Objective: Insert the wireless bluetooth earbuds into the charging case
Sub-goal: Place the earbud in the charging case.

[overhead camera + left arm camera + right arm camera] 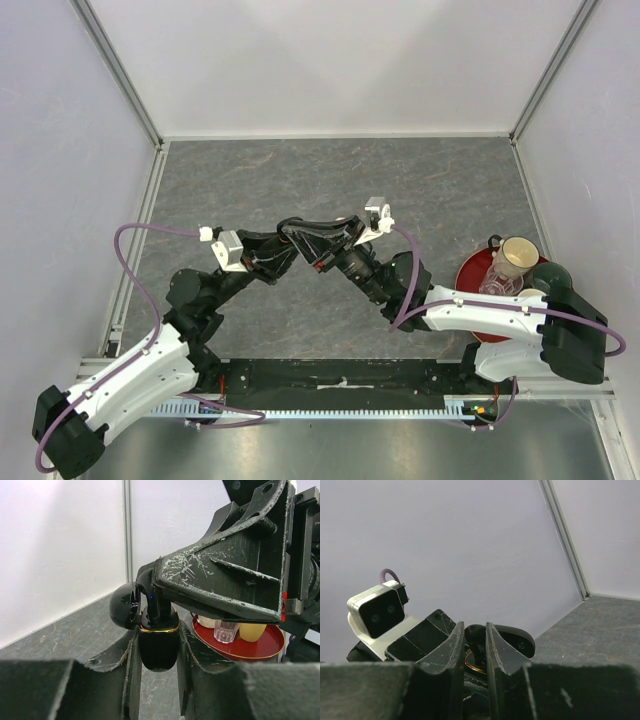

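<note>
My left gripper is shut on a black charging case with a gold rim, held upright above the table. Its lid hangs open to the left. My right gripper is shut on a black earbud and holds it stem down at the case's mouth, right over the gold rim. The earbud also shows in the left wrist view, under the right gripper's scratched fingers. The other black earbud is out of view; a cream-white piece shows on the table just behind my right gripper.
A red tray at the right edge, beside the right arm, holds a cream cup and a clear glass. White walls with metal rails close in the grey table on three sides.
</note>
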You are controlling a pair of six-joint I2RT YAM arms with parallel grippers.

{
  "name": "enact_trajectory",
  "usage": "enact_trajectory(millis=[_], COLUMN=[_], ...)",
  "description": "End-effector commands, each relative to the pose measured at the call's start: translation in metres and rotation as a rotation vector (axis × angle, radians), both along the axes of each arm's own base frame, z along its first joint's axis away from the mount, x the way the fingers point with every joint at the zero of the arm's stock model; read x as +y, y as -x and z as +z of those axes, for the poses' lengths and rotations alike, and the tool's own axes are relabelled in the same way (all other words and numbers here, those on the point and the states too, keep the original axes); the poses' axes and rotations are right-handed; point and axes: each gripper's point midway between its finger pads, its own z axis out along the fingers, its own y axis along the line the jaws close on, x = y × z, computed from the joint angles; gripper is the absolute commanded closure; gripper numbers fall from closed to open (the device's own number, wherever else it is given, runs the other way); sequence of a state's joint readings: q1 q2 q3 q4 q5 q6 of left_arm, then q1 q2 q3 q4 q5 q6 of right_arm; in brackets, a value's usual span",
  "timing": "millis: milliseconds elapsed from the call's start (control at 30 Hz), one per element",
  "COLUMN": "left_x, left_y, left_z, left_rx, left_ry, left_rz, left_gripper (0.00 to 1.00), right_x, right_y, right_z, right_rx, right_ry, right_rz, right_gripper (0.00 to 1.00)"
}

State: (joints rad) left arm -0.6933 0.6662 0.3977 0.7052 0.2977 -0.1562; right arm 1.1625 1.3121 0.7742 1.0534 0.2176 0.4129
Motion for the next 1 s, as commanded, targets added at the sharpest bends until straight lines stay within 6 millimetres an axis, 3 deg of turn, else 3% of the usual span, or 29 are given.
enact_trajectory(millis=[0,500,967], left_x=[0.008,0.017,0.022], left_y=[0.008,0.006,0.003], left_z=[0.024,0.029,0.032], left_rx=[-0.060,-0.078,-0.090], left_ry=[0.083,0.122,0.138], left_rz=[0.000,0.048,0.073], left_gripper=[0.98,0.98,0.98], right_x=[0.005,0.009,0.007], right_y=[0.001,0.004,0.000], right_z=[0.006,-0.012,-0.012], right_rx=[-0.026,-0.010,0.001], right_ry=[0.024,0.120,0.165], right_rz=[-0.022,-0.059,-0.100], right_gripper=[1.00,1.00,1.00])
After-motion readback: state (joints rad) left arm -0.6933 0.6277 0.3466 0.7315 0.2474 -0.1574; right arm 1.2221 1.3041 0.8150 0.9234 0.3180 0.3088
